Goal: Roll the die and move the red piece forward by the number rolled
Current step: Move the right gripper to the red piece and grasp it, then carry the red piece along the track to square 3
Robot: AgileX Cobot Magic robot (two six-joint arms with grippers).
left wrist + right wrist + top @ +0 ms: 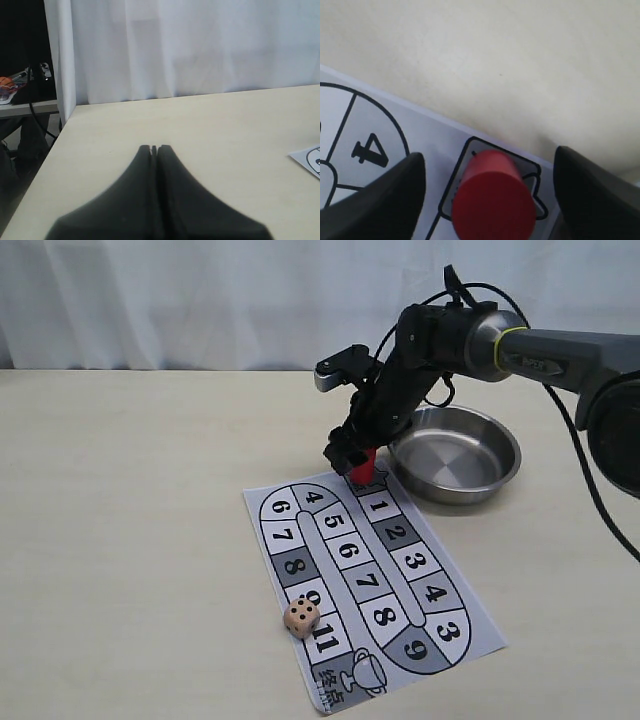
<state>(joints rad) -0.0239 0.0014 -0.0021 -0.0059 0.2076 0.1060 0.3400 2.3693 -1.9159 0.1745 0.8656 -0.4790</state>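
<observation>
The red piece [362,464] [493,197] stands upright on the grey start square at the far end of the paper game board [460,645]. My right gripper [354,459] [490,195] hangs over it, open, one finger on each side with a gap to the cylinder. The die [301,617] lies at the board's left edge beside square 11, a face with several pips turned up. My left gripper [154,148] is shut with nothing in it, above bare tabletop; it is outside the exterior view.
A shallow steel bowl [497,472] sits just right of the board's far end, close to the right arm. White curtains hang behind the table. In the left wrist view the table's edge [60,137] drops off toward a dark area, and a board corner [309,160] shows.
</observation>
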